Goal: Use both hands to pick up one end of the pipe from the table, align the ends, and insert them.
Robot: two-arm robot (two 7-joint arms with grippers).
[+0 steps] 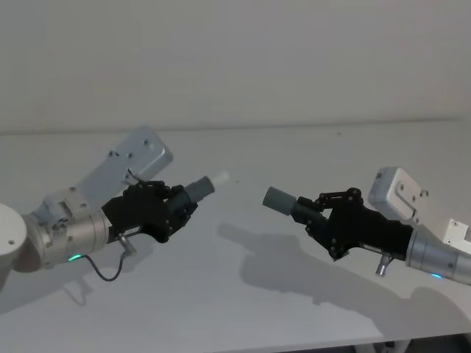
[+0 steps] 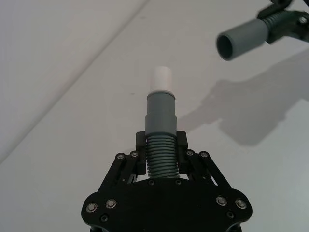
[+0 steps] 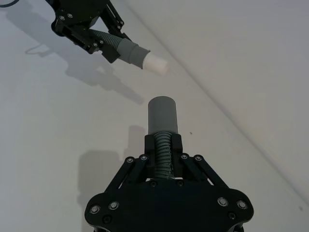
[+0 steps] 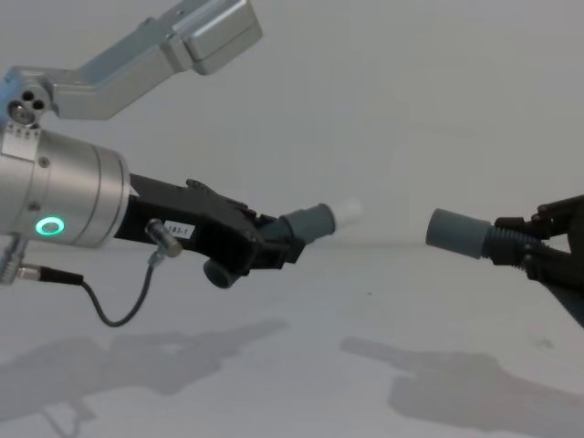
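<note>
Both arms hang over the table (image 1: 243, 301), and each holds one half of the pipe clear of the surface. The left gripper (image 1: 179, 204) reaches in from the left with its jaws narrow, clamped on the ribbed middle of the left piece (image 1: 197, 190). The smooth grey cuff sticks out past the fingers and ends in a narrower white tip (image 1: 219, 179). From the chest camera that piece tilts up and to the right.

The right gripper (image 1: 313, 209) comes in from the right, its jaws likewise pinched on the ribs of the right piece (image 1: 283, 199). This piece's plain grey cuff is open-mouthed and points left, towards the other half.

The two ends face each other across a gap, well apart and not touching. They are not lined up: in the head view the white tip sits a little higher and farther back than the open cuff. From the left wrist, the open mouth lies well off the line along which the white tip points.

A green ring light (image 4: 50, 226) glows on the silver left arm, and a thin cable (image 4: 109, 315) loops below it. Both arms throw soft shadows on the table.
</note>
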